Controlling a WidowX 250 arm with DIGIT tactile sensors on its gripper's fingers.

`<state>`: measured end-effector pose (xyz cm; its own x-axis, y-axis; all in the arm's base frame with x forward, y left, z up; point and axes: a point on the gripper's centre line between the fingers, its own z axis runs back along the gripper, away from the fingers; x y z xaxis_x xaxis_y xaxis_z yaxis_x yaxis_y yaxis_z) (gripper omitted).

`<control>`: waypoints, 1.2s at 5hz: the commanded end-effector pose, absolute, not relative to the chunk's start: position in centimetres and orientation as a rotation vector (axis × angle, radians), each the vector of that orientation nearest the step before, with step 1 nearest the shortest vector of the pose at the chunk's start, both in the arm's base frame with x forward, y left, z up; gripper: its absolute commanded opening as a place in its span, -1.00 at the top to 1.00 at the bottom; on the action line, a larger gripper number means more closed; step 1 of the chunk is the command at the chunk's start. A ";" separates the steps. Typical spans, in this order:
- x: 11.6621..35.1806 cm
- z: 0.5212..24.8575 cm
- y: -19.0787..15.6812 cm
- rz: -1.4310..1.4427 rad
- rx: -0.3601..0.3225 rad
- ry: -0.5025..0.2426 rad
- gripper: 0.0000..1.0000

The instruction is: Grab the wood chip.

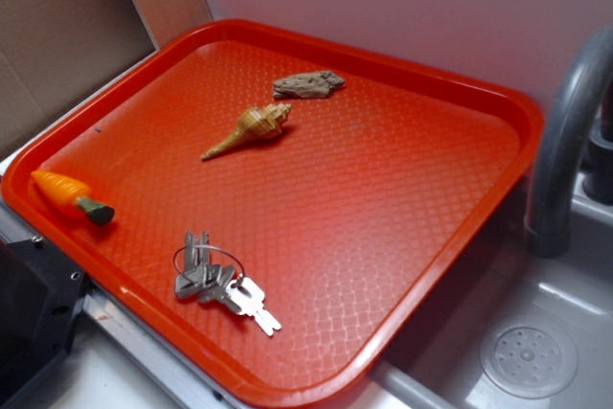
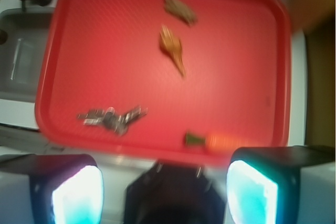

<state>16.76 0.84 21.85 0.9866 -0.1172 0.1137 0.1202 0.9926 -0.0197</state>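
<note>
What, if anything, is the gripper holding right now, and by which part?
Nothing is held. The gripper is open and empty in the wrist view, and the wood chip lies untouched on the red tray.

Blurred view. Red tray (image 2: 68, 51) is seen from above w/ the wood chip (image 2: 180, 10) near its far edge. Shell (image 2: 172, 47) lies just below it, apart. Keys (image 2: 111, 118) are seen by the near-left corner, carrot (image 2: 214, 141) at the near edge. Gripper (image 2: 164, 187) fingers (image 2: 76, 195) are spread wide, nothing betw. them.
</note>
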 end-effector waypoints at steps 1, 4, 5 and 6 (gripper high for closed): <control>23.2 19.9 1.6 -0.296 0.033 -0.182 -1.00; 28.4 12.2 0.1 -0.769 0.000 -0.296 -1.00; 29.9 9.1 1.6 -0.756 -0.043 -0.341 -1.00; 29.9 9.1 1.6 -0.756 -0.043 -0.341 -1.00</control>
<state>29.63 2.09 7.71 0.7090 -0.6403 0.2957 0.6617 0.7490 0.0353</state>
